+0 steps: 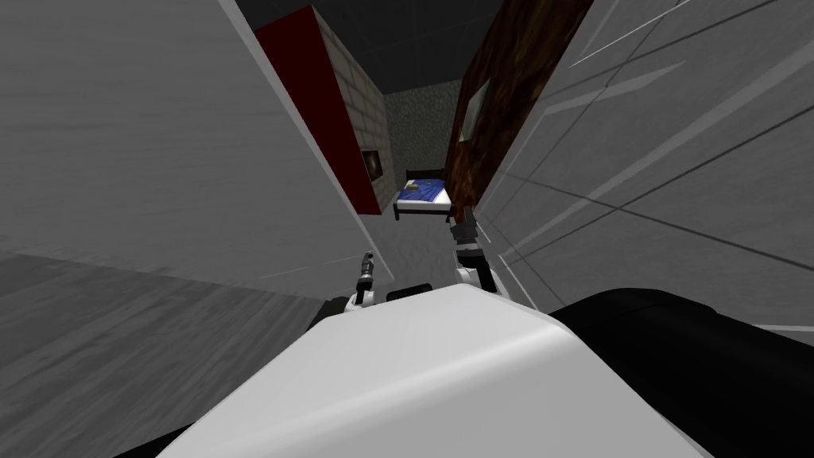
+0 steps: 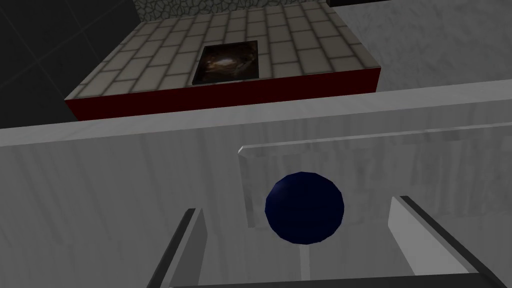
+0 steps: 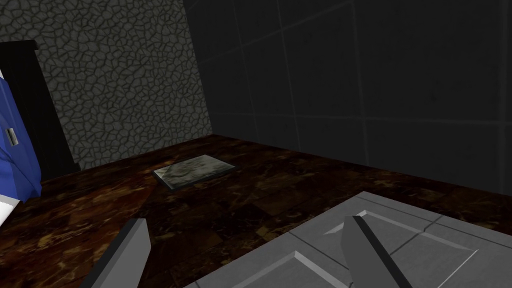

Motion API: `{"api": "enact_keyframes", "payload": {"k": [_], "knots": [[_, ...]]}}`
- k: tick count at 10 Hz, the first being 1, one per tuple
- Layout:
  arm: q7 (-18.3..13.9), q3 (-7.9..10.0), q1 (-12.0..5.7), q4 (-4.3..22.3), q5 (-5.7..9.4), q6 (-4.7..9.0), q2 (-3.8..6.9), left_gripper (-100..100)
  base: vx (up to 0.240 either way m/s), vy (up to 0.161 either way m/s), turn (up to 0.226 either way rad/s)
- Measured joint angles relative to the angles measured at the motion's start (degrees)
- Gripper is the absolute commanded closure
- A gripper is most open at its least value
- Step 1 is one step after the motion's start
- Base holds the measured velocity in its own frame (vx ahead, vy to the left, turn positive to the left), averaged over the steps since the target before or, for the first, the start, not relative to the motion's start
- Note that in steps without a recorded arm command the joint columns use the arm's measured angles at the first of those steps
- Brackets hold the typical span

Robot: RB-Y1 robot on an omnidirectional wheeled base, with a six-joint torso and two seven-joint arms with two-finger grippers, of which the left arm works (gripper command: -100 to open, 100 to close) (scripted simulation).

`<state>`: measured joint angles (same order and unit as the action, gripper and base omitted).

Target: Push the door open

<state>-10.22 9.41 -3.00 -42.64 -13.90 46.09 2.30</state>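
A broad, flat, light grey door (image 1: 159,159) with a faint streaked grain is seen along the robot's left. Its long face runs forward, away from the robot, towards a blue-covered bed (image 1: 421,195) in the room beyond. A smooth, round, dark blue knob (image 2: 304,207) is carried on a raised pale rectangular panel (image 2: 380,165) of the door and juts out towards the wrist camera.

The left gripper (image 1: 367,258) is held up against the door face, and its fingers (image 2: 192,245) are spread wide with nothing clasped. The knob is framed between the two blades, a little nearer one than the other. Whether it is touched cannot be told.

Past the door's edge a wall of pale brick-shaped tiles (image 2: 280,40) with a dark red end face is seen, and a small dark framed picture (image 2: 226,62) is set in it.

The right gripper (image 1: 467,213) is held forward in the gap, its fingers (image 3: 367,250) also parted and empty. A grey surface with recessed, bevelled panels (image 3: 425,250) lies beside one blade, and a glossy brown marbled wall (image 3: 150,210) is met beyond it.
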Motion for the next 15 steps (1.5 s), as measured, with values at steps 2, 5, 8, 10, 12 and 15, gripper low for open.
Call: {"api": "enact_keyframes", "payload": {"k": [2, 5, 8, 10, 12, 15], "knots": [[0.1, 0.13, 0.07, 0.0, 0.04, 0.14, -0.36, 100, 0.026, -0.006, 0.002], [0.1, 0.08, -0.02, 0.0, 0.01, 0.00, -0.34, 100, -0.016, 0.004, -0.006], [0.1, 0.05, 0.11, 0.1, -0.02, -0.07, -0.38, 100, 0.033, -0.009, 0.007], [0.3, 0.44, 0.39, 0.6, 0.29, -0.40, -0.19, 100, 0.174, -0.034, 0.037], [0.1, 0.63, 1.11, -1.1, 0.52, -1.41, 0.22, 100, 0.190, -0.034, 0.031], [0.6, 1.58, 1.41, -2.3, 1.13, -1.72, 0.46, 100, 0.125, -0.029, 0.020]]}}
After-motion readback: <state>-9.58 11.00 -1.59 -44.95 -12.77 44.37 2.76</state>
